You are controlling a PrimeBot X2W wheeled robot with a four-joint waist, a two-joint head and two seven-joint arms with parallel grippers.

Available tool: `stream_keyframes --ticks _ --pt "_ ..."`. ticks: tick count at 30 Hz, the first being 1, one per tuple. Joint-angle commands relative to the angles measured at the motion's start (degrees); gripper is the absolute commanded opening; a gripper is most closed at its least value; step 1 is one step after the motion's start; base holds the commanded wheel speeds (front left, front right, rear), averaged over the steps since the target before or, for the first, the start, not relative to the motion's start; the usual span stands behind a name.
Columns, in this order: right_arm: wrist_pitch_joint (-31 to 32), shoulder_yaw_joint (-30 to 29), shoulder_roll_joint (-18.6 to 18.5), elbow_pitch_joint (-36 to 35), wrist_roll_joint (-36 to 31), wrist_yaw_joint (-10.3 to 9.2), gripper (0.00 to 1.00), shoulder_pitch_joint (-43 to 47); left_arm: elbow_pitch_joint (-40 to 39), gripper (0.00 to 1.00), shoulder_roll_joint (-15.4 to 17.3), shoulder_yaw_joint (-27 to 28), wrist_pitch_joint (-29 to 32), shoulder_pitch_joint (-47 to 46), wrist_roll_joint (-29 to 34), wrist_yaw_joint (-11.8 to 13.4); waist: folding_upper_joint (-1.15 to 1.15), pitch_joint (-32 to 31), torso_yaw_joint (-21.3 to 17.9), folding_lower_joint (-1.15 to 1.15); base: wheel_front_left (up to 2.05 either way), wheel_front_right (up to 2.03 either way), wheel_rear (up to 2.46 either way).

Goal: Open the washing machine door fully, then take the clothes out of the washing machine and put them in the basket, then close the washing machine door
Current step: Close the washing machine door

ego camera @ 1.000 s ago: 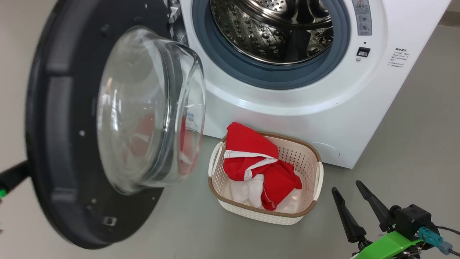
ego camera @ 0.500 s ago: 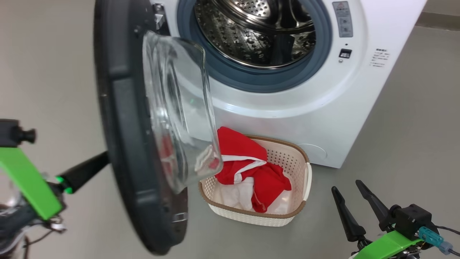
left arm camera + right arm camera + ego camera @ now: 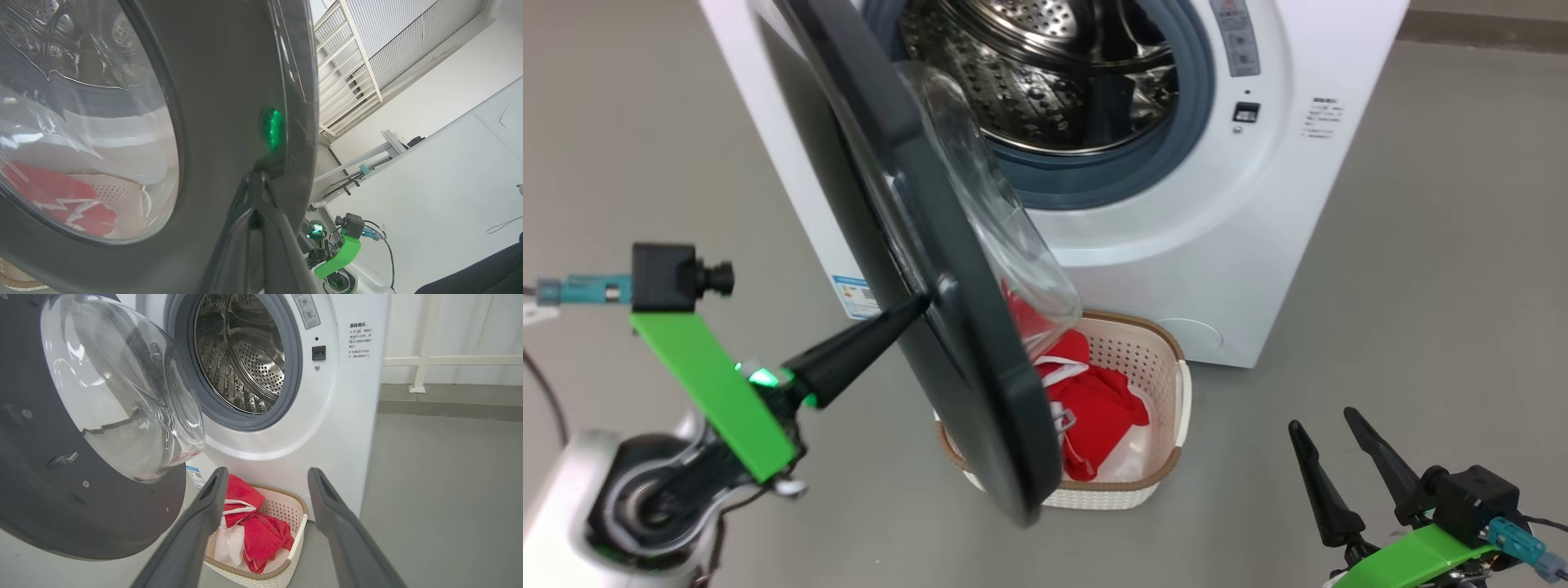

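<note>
I am pressing the left gripper (image 3: pixel 920 304), shut and empty, against the outer rim of the half-open washing machine door (image 3: pixel 956 351); the washing machine (image 3: pixel 1258 204) is lying beyond, rightward. The right gripper (image 3: pixel 1323 420), open and empty, is idling farther off.

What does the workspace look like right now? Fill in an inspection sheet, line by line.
Surface: smooth grey floor.
Job's things: washing machine door partly open, hanging over the basket; no garments seen in the drum of the washing machine; red clothes lie in the basket.
Clutter: nothing seen.
Grippers: left gripper shut, tip on the door's black outer rim; right gripper open, holding nothing.
Cables: teal connector with cable at the right wrist.
Surroundings: white railing beyond the machine.
</note>
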Motion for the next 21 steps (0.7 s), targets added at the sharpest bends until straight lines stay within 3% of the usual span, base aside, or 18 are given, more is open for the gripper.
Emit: stream_keyframes --ticks 1,7,21 --pt "-0.37 0.74 -0.51 -1.58 -0.35 0.36 1.0 -0.76 -1.44 0.0 0.57 1.67 -1.64 -4.07 1.04 -0.42 0.0 0.64 -1.02 0.0 0.0 0.0 0.0" --pt "-0.37 -0.22 -0.26 -2.01 -0.8 0.36 1.0 -1.46 0.38 0.0 -2.09 -1.24 -6.85 -7.23 3.1 -0.42 0.0 1.72 -3.53 0.0 0.0 0.0 0.0" --pt "-0.37 -2.2 1.08 -3.19 -1.71 0.36 1.0 -2.89 7.94 0.0 -3.73 -7.45 -16.21 -15.55 6.0 -0.42 0.0 5.16 -9.44 0.0 0.0 0.0 0.0"
